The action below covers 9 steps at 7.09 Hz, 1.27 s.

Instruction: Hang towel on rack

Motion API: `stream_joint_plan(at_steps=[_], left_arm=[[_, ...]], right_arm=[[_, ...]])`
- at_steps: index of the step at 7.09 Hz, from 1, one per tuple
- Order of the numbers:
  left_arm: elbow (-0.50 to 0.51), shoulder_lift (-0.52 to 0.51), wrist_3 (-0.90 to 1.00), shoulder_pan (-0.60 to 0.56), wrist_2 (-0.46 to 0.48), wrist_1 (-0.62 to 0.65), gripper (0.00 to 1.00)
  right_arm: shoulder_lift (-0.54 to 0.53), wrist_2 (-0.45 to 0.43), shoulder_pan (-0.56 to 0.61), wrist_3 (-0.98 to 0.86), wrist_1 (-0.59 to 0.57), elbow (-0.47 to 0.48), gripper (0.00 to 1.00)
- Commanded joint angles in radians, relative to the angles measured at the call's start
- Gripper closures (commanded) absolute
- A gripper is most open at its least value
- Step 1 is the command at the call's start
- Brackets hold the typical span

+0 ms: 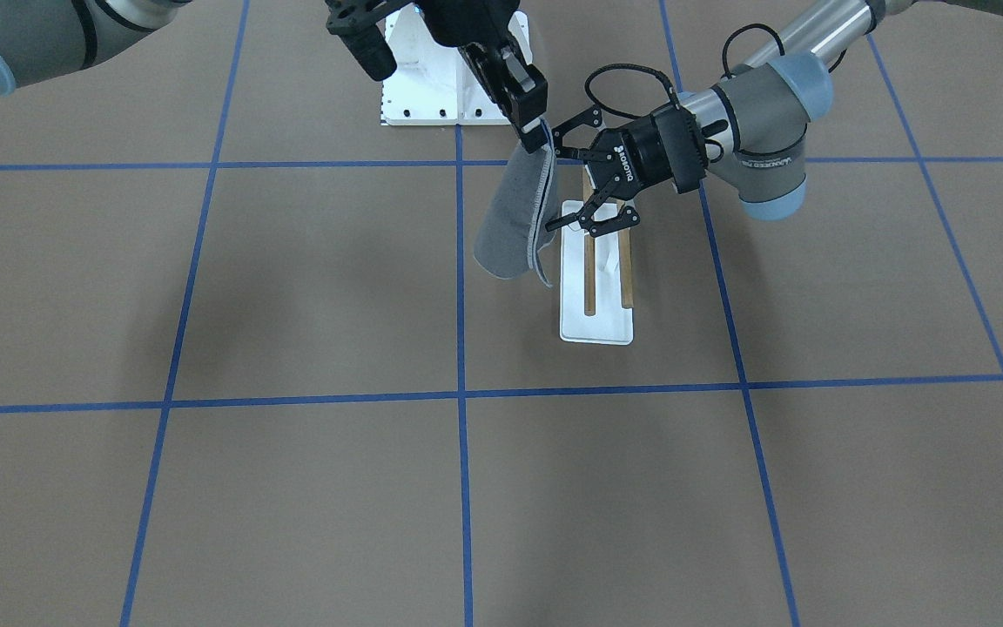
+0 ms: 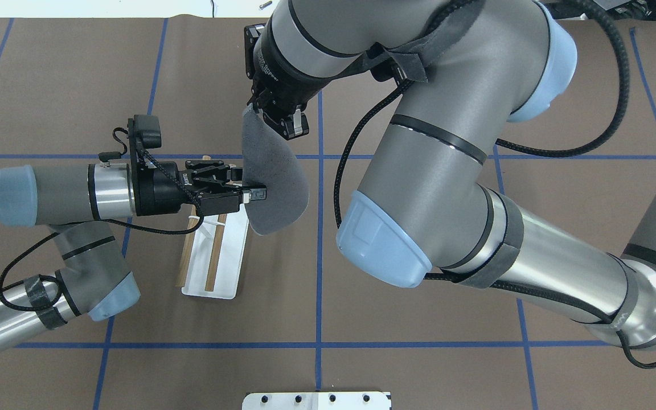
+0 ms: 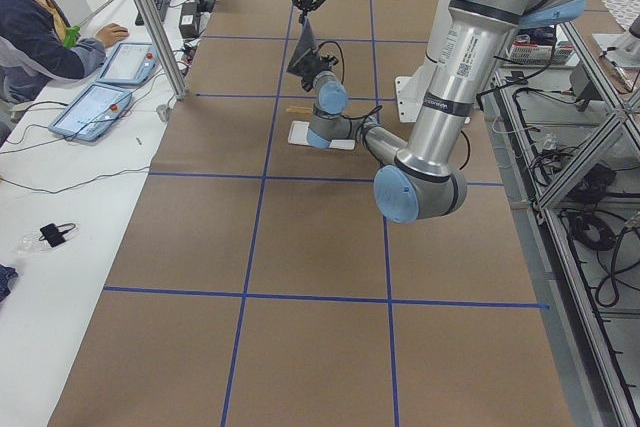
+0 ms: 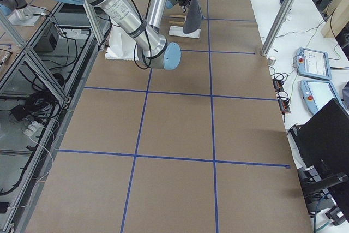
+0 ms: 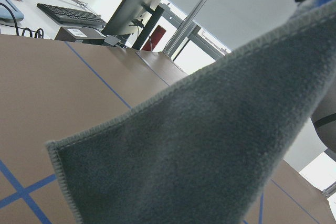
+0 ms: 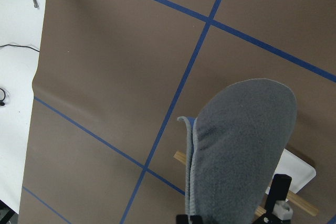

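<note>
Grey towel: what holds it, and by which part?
The right gripper pinches the floppy grey cloth towel by its top corner; the open left gripper holds nothing.

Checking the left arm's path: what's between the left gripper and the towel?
Nothing. The front-facing view shows the open left gripper right beside the hanging towel, with no object between them.

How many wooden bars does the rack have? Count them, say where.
2. One bar runs over the white base's middle; the other along its edge nearer the left arm. No third shows.
</note>
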Motion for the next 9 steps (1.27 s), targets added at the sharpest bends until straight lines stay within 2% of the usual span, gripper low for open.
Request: stream_joint_plan(at_steps=[1, 3, 4, 5, 6, 8, 9], left_arm=[[0.020, 0.006, 0.002, 0.001, -0.001, -0.008, 0.75], [0.025, 0.008, 0.002, 0.001, -0.001, -0.009, 0.75], [0.031, 0.008, 0.002, 0.001, -0.001, -0.009, 0.72], [0.034, 0.008, 0.002, 0.001, 0.000, -0.009, 0.75], [0.034, 0.009, 0.002, 0.001, -0.003, -0.009, 1.00], [0.030, 0.025, 0.001, 0.001, -0.012, -0.006, 1.00], [0.028, 0.034, 0.001, -0.003, -0.012, 0.000, 1.00]], right_arm=[[0.005, 0.001, 0.000, 0.003, 0.000, 0.001, 1.00], [0.022, 0.016, 0.001, 0.011, 0.000, 0.002, 1.00], [0.028, 0.017, 0.003, 0.020, 0.000, 0.002, 1.00], [0.029, 0.017, 0.003, 0.022, 0.000, 0.002, 1.00], [0.027, 0.017, 0.003, 0.022, 0.000, 0.002, 1.00], [0.025, 0.017, 0.007, 0.011, 0.000, 0.002, 1.00], [0.019, 0.017, 0.007, -0.010, -0.001, 0.002, 0.02]])
